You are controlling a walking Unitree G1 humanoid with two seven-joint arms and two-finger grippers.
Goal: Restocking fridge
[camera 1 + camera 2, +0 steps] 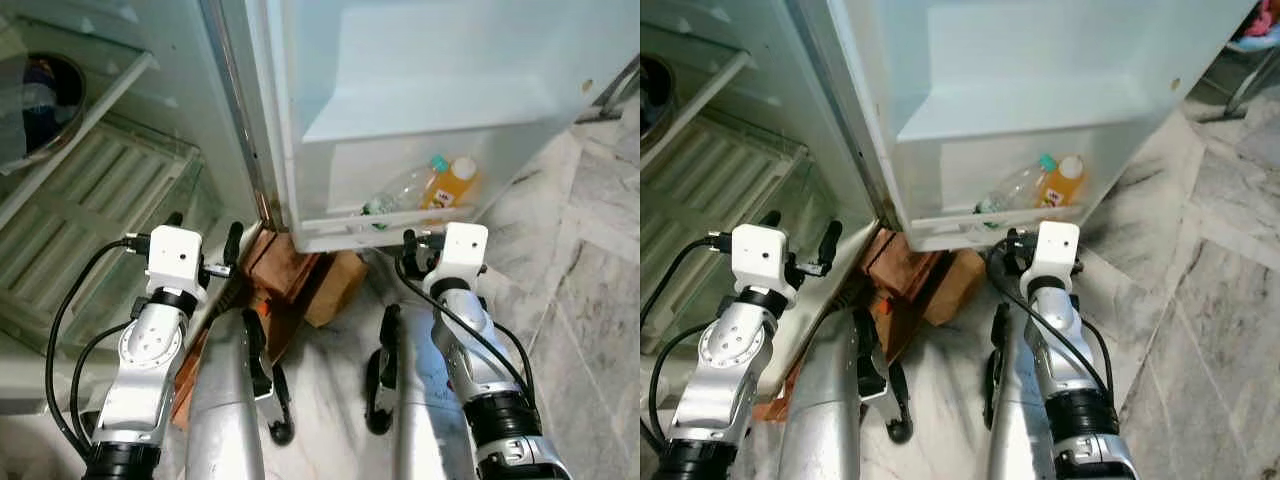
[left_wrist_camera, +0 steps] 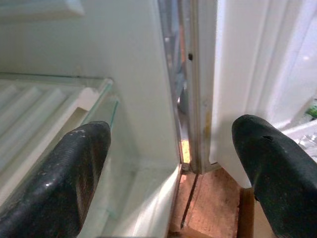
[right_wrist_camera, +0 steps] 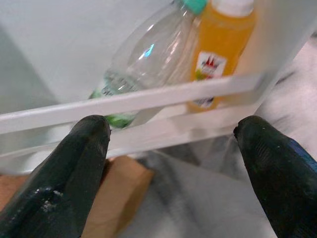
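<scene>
At nine o'clock, the fridge's glass shelf (image 1: 90, 190) lies beyond the left gripper (image 2: 171, 168), fingers apart and empty, aimed at the door hinge; pushing on could jam a finger there. At six o'clock, wooden blocks (image 1: 300, 270) prop the cabinet. At two o'clock, the right gripper (image 3: 171, 163), also spread, faces the door rack (image 3: 148, 99) with a tilted clear bottle (image 3: 143, 59), probably water, touching the juice bottle (image 3: 223, 44); a nudge could topple both.

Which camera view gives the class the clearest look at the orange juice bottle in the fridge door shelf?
The right wrist view: the orange juice bottle is close, its label readable as a patch, standing behind the door shelf rail. Both eye views show it small and distant beside the clear bottle.
</scene>
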